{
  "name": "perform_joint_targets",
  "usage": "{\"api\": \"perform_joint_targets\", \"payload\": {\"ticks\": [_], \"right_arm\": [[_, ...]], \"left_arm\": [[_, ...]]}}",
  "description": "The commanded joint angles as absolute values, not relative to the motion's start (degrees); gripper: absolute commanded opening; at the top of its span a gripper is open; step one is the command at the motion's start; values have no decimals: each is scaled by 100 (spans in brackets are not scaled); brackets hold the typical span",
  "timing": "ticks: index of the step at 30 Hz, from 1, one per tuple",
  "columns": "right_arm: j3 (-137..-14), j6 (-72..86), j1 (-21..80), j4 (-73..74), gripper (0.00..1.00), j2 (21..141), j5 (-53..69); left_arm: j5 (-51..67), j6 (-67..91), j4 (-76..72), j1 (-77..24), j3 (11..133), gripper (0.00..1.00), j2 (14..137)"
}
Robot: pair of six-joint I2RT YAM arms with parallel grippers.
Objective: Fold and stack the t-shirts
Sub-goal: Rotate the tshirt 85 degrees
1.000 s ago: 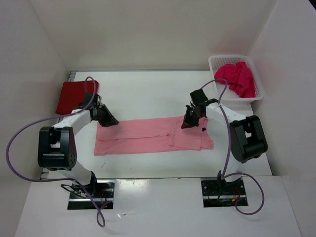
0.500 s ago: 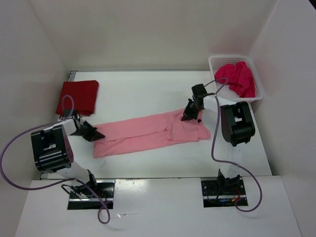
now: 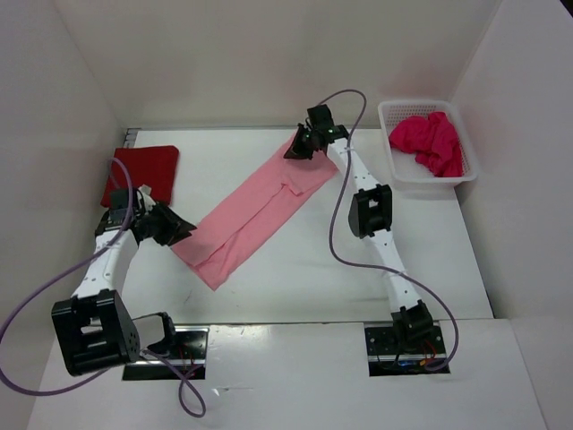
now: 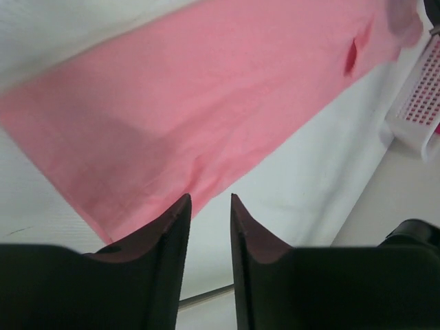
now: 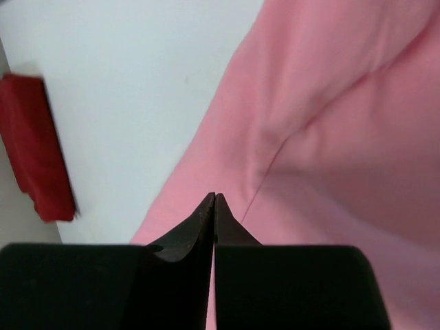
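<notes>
White table (image 3: 269, 296): right claw (image 3: 294, 150) pinches pink shirt (image 3: 260, 210) at far end; left claw (image 3: 186, 231), parted, empty, beside it.

The light pink t-shirt (image 3: 260, 210) is soft matt cloth, smooth with faint creases. The basket (image 3: 434, 179) is glossy white plastic mesh, and the crumpled magenta t-shirt (image 3: 431, 141) in it is matt cloth. Far left of the basket, the dark red t-shirt (image 3: 141, 175) is matt cloth too. The tabletop (image 3: 304, 269) is smooth white with a faint sheen. The left end effector (image 4: 209, 201) has matt black fingers.
</notes>
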State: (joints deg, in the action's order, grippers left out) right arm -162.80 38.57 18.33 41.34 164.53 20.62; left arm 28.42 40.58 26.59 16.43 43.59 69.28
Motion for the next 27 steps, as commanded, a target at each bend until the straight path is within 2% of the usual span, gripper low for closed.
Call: {"api": "perform_joint_targets", "payload": {"ticks": [1,6,9,11,14,17,18,19,20,21,22,24,27], "right_arm": [[-16681,3474,1959,4991,3,15437,2147],[-17814,2796,2012,6473,22,14732,2021],[-17142,2725,2065,6688,22,14153,2021],[-16447,2663,2065,6688,15,13450,2021],[-15410,2610,2065,6355,13,12264,1882],[-14059,2610,2302,5847,13,11235,1618],[-12348,2758,2416,5375,15,10841,1617],[-11348,2942,2556,4065,17,9984,1669],[-9563,3197,2558,3382,18,9628,2001],[-8840,3686,2558,2818,18,9424,2239],[-8276,3909,2375,2116,14,9326,2398],[-7455,3956,2303,1934,3,9544,2601],[-6909,3955,2189,1399,0,9887,2365]], "left_arm": [[2918,4034,2629,1433,4517,38,6698],[2621,4034,2356,573,4587,41,6872],[2410,3877,2355,98,4807,38,7294],[2294,3753,2294,-183,4877,35,7592],[1935,3630,2294,-386,4957,27,8015],[1863,3525,2294,-535,4957,20,8428],[1924,3524,2294,-623,5018,18,8524],[1925,3524,2294,-685,5019,17,8665],[1925,3464,2294,-790,5079,13,8666],[1864,3463,2346,-791,5150,10,8727],[1811,3463,2399,-843,5203,8,8728],[1740,3463,2399,-844,5265,4,8535],[1801,3515,2399,-844,5431,1,8464]]}}
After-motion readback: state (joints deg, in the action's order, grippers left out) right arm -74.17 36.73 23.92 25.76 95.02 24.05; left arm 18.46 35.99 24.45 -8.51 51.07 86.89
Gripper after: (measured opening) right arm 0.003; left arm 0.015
